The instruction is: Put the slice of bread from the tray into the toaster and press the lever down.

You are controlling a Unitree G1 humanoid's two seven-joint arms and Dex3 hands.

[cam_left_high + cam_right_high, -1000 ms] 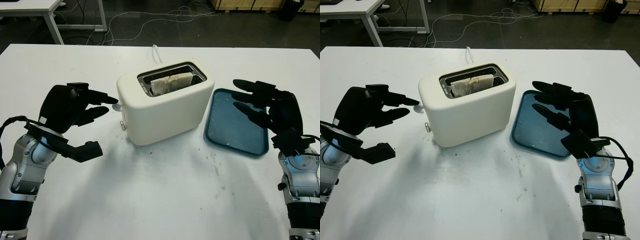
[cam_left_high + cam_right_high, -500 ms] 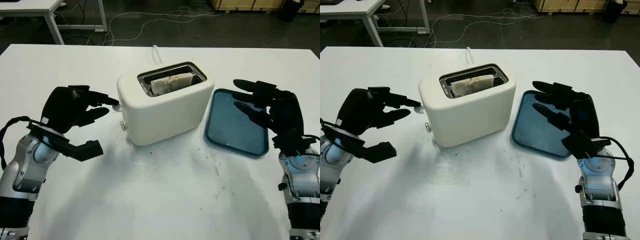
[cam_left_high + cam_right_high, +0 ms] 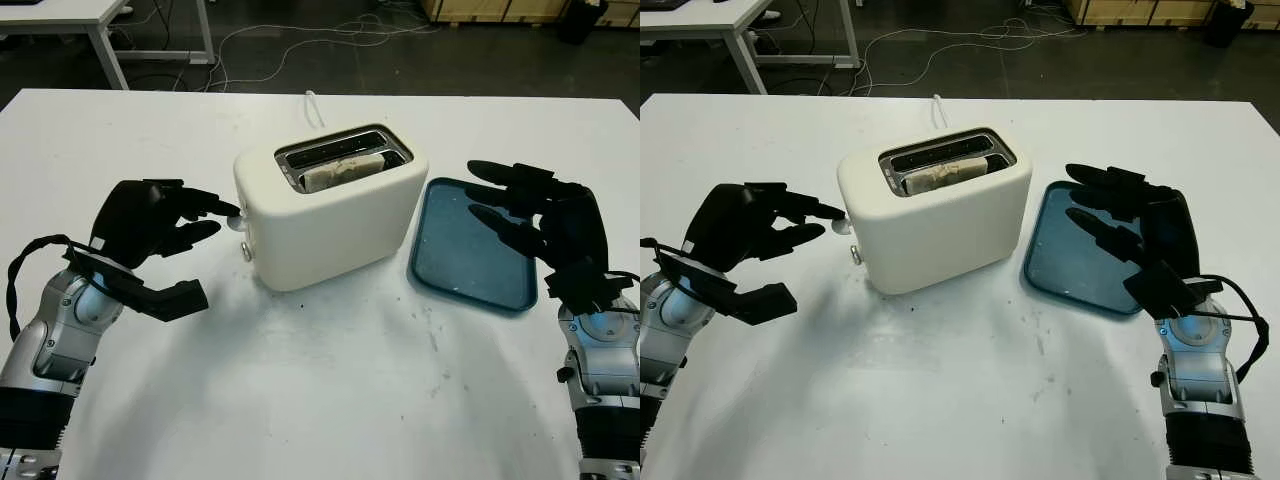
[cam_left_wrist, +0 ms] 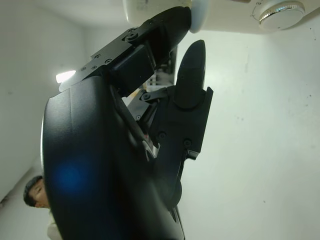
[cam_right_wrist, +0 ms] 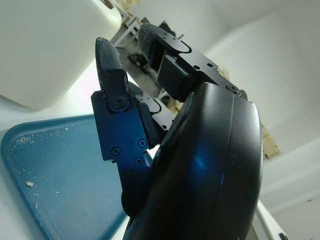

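The toaster (image 3: pixel 330 215) stands mid-worktop (image 3: pixel 330 400), the slice of bread (image 3: pixel 343 170) down in its slot. Just to its right lies the tray (image 3: pixel 470 250), with the right robot hand (image 3: pixel 540 225) over its right edge. The left robot hand (image 3: pixel 150 225) is left of the toaster, a fingertip touching the lever (image 3: pixel 236 222) on that end.

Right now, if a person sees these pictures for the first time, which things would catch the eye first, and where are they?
The cream toaster stands at the middle of the white table, with the slice of bread sunk low in its slot. The left hand reaches to the toaster's left end, a fingertip on the lever. The right hand, open, hovers over the blue tray to the toaster's right.
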